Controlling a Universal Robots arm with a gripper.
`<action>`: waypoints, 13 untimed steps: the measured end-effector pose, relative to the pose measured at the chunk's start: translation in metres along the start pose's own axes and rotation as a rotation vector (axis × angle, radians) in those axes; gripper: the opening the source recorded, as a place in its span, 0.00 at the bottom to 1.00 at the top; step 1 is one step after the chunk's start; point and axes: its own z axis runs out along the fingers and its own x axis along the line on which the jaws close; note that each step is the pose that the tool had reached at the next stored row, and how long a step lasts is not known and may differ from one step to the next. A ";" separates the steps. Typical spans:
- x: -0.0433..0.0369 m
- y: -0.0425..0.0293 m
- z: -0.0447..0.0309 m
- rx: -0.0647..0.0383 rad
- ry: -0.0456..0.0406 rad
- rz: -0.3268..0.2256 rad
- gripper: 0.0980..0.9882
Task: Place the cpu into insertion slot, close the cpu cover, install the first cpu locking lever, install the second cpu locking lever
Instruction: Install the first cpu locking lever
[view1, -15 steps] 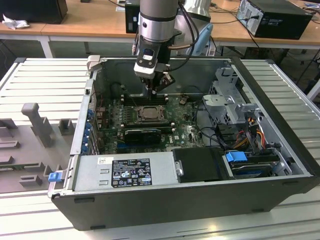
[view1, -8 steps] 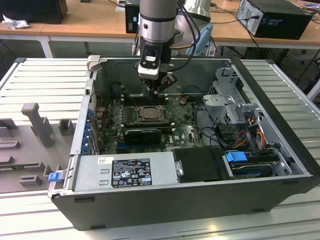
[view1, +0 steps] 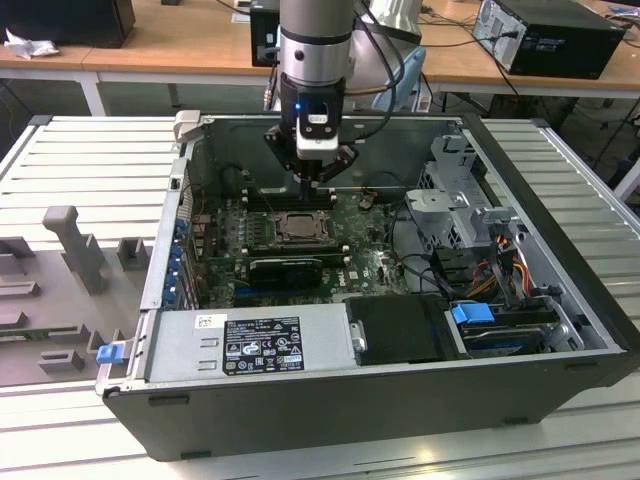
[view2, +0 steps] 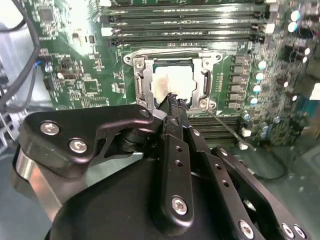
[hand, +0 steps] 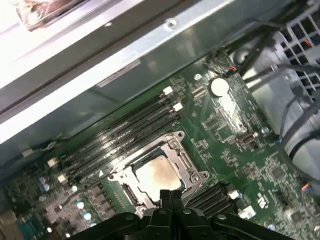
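An open computer case (view1: 380, 410) lies on its side on a slatted metal table (view1: 90, 150), with the robot arm reaching down into it from above. The gripper (view1: 318, 178) hangs inside the case, and its two black fingers are pressed together with nothing between them, as both wrist views show (view2: 173, 98) (hand: 170, 194).

Directly under the fingertips, on the green circuit board (view1: 375, 265) that lines the case floor, is the insertion slot (view2: 170, 64). The cpu (view2: 172, 80) (hand: 156, 172) sits inside it, its pale metal top facing up. The cpu cover (view2: 142, 82) (hand: 181, 159), a thin silver frame, lies flat over the slot, and the chip shows through its square window. The fingertips are at the cover's near edge; I cannot tell whether they touch it.

Just beyond the slot from the fingers run long black memory slots (view2: 185, 22) (hand: 120, 135).

Elsewhere in the case, well away from the gripper, a large grey labelled box (view1: 250, 345) fills the near side. At the exterior view's right a metal drive cage (view1: 455, 190) stands with coloured cables (view1: 500, 265) beside it.
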 end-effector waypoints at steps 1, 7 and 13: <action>0.0000 0.0000 0.0000 0.000 -0.0001 -0.028 0.01; 0.0000 0.0000 0.0000 -0.003 -0.0005 -0.173 0.01; 0.0000 0.0000 0.0000 -0.005 -0.0010 -0.309 0.01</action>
